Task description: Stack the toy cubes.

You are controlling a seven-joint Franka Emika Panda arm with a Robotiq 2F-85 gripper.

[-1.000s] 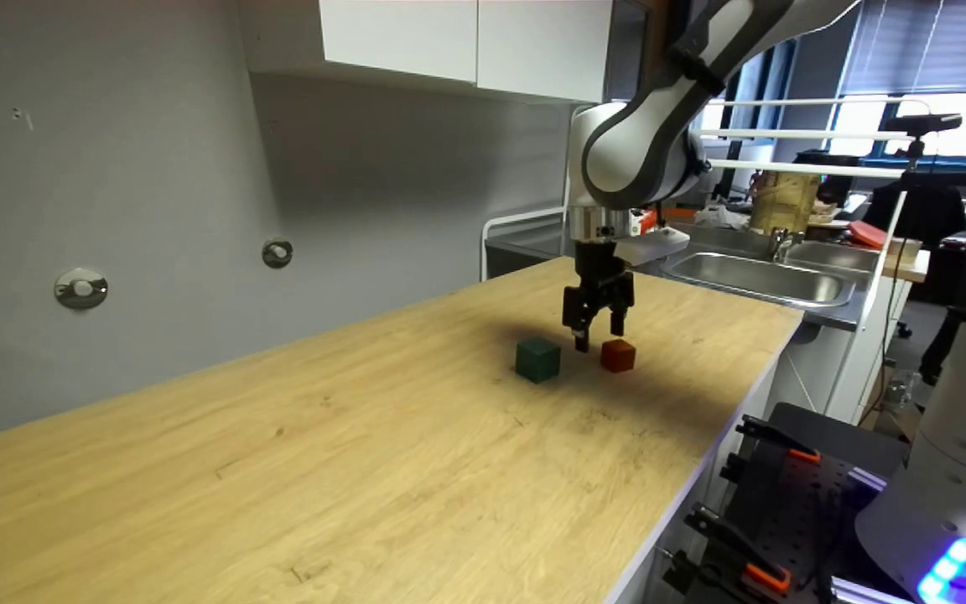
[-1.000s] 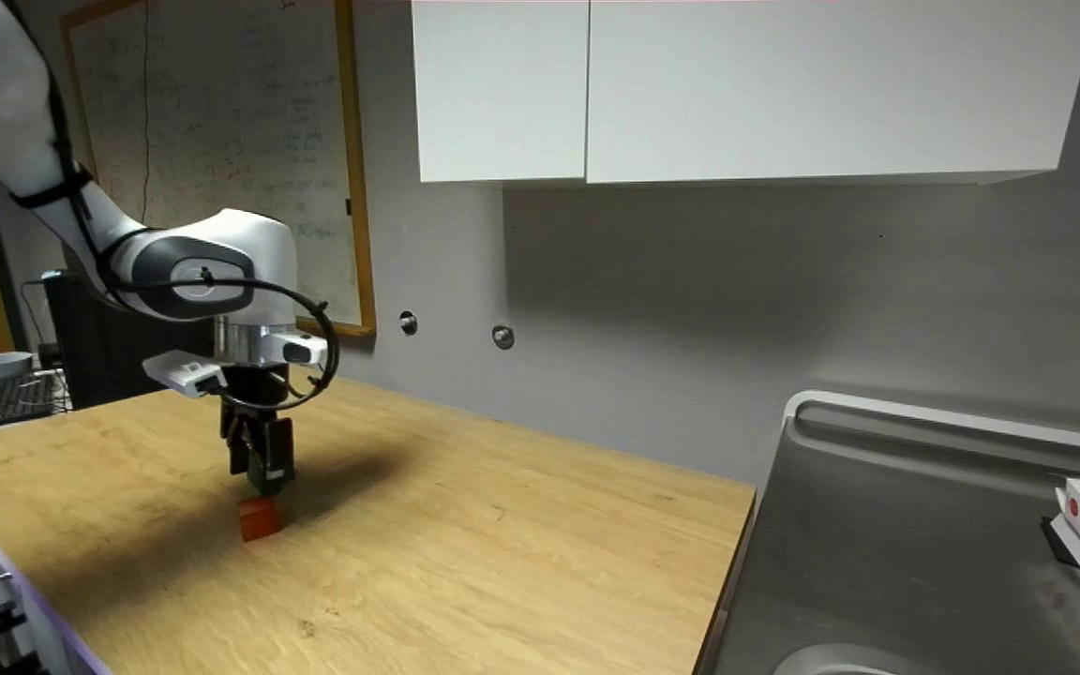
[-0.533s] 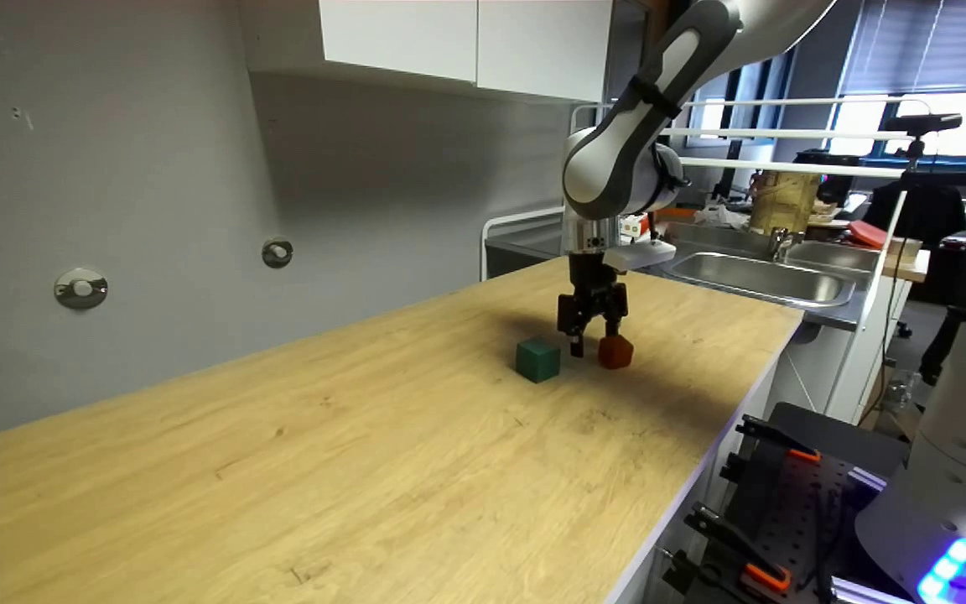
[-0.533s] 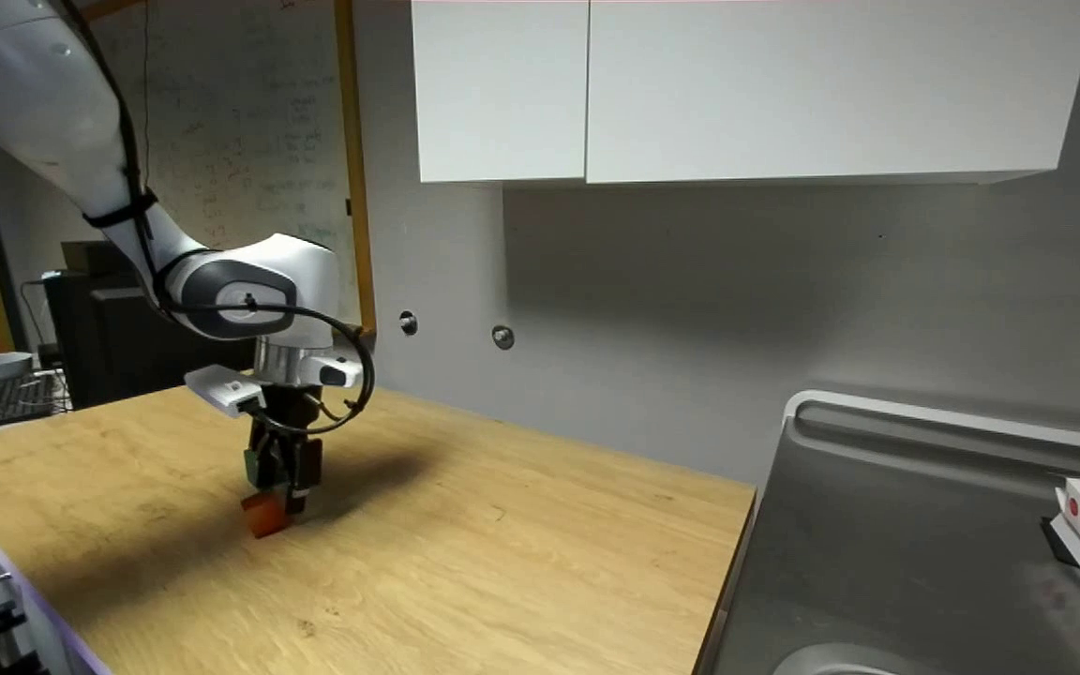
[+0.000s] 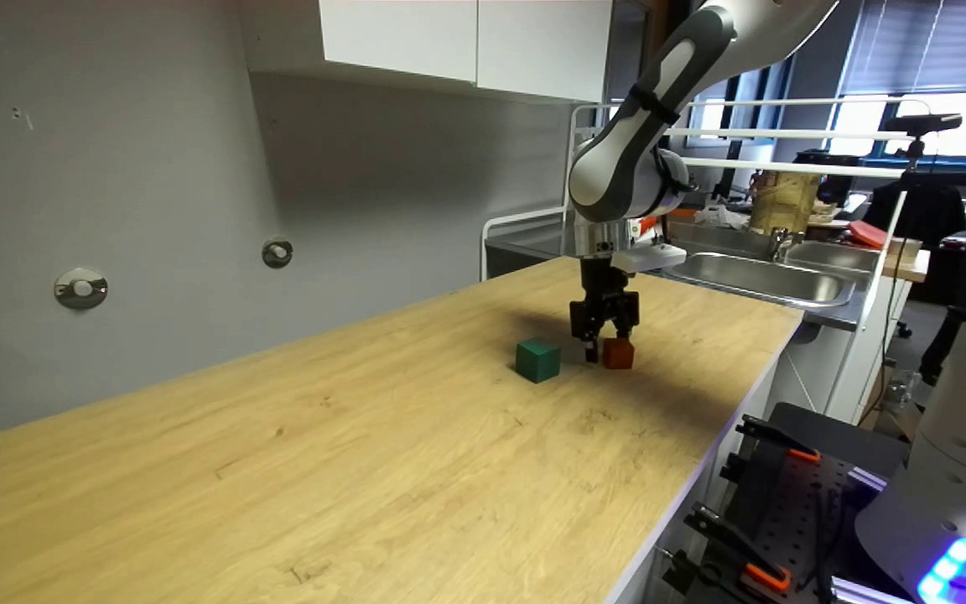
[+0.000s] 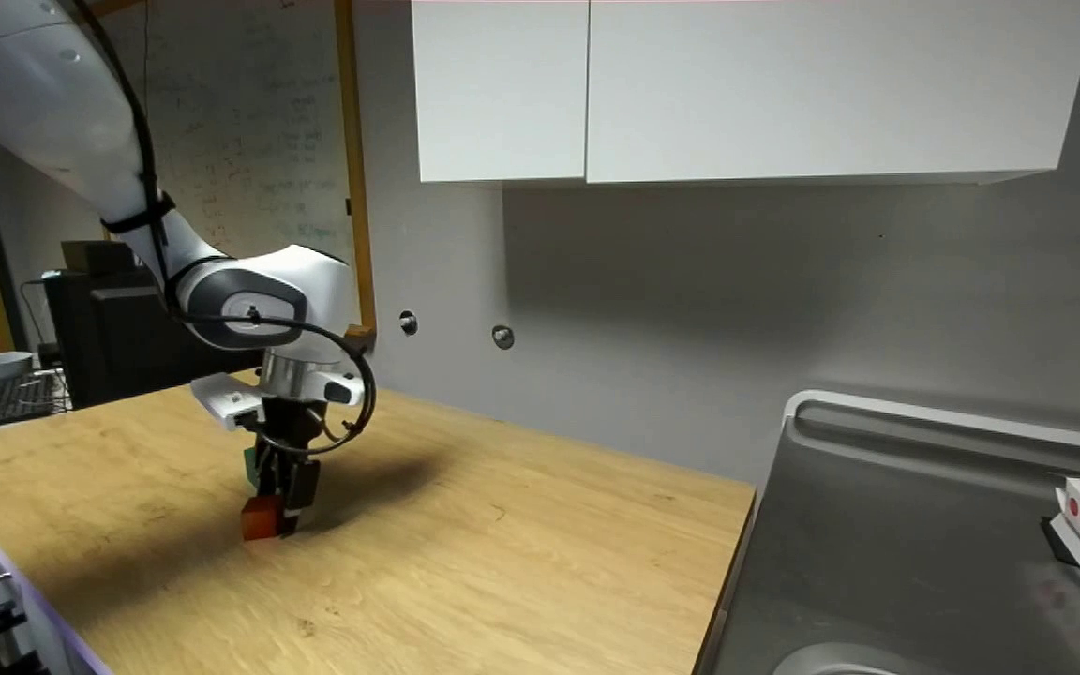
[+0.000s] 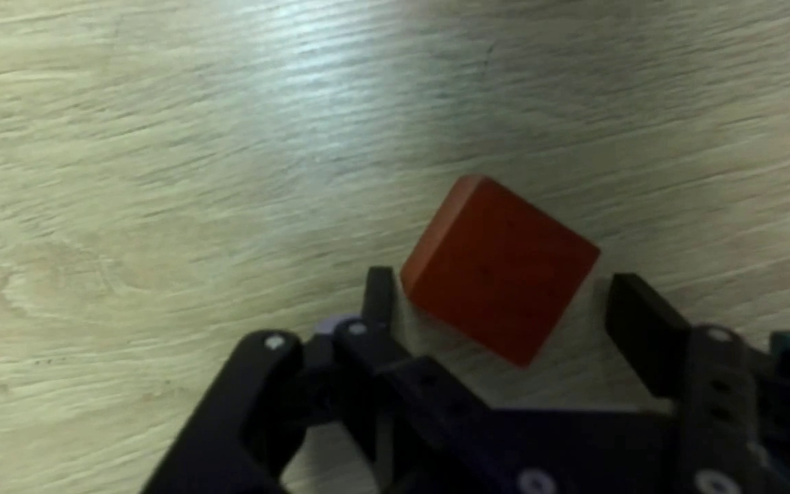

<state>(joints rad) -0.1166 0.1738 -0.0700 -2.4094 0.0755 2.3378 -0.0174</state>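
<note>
Looking from far away, I begin with the wooden counter (image 5: 324,470), which takes the big part of an exterior view. At twelve o'clock above its middle hangs a white cabinet (image 5: 449,38). My arm (image 5: 669,91) reaches down to the counter from one o'clock, and at two o'clock, behind the counter's far edge, I see a steel sink (image 5: 760,273).

The black claw (image 5: 606,342) points downward, low over the wood. In the wrist view its two fingers (image 7: 379,295) stand wide, with a good space between them.

The dark green toy cube (image 5: 537,361) looks the larger of the pair. It stands on the counter, between eight and nine o'clock from the claw in an exterior view; in the wrist view only a small piece of it shows, near three o'clock.

The red toy cube (image 7: 501,267) is the smaller. It rests on the counter inside the space between the fingers, corners turned toward them. The finger at nine o'clock is just beside one corner; whether they touch, I cannot tell. The finger at four o'clock stands apart.
</note>
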